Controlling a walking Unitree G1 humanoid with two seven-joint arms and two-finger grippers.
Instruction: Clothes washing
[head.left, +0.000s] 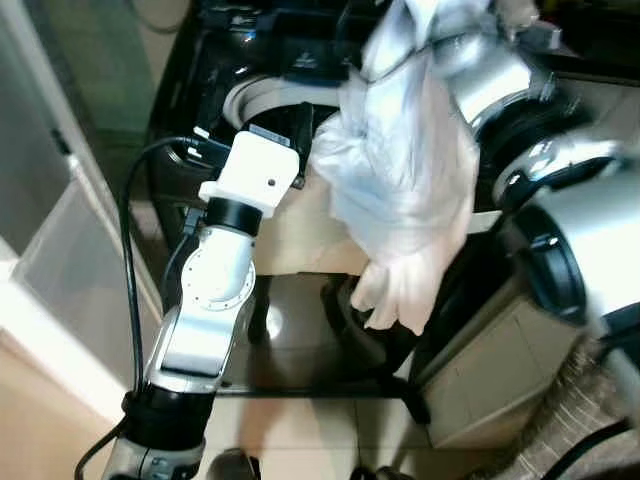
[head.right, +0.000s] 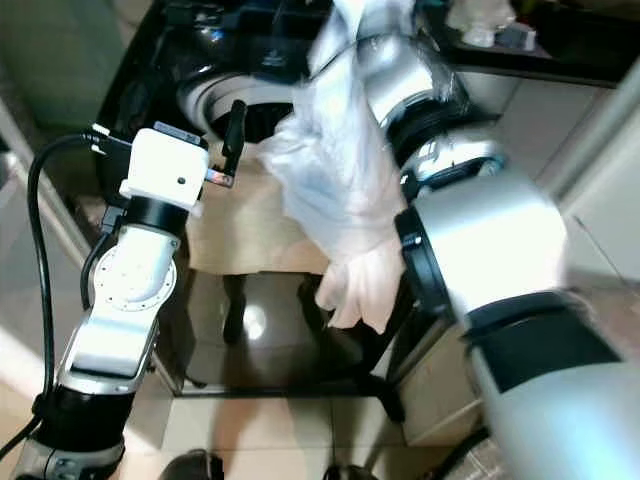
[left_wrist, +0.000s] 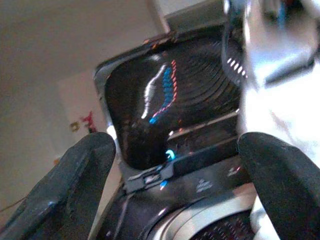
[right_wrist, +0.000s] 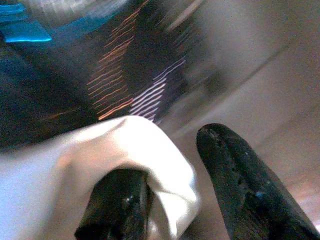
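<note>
Glossy floor tiles (head.left: 300, 330) lie below, and above them a white cloth (head.left: 400, 190) hangs from the raised right arm, draped over it in front of the washer (head.left: 250, 60). Right pincer (right_wrist: 185, 185): cloth is wrapped over one finger, the other stands apart, so whether it grips cannot be told. Left pincer (left_wrist: 175, 165) is spread wide, empty, at the washer's drum rim (head.left: 262, 95), its dark lid (left_wrist: 165, 95) raised behind.

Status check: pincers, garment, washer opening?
Right pincer carrying white garment, cloth draped over one finger, above the washer opening. Left pincer open, empty, by the drum rim. Garment not yet in; a tan sheet covers the front part of the opening.
</note>
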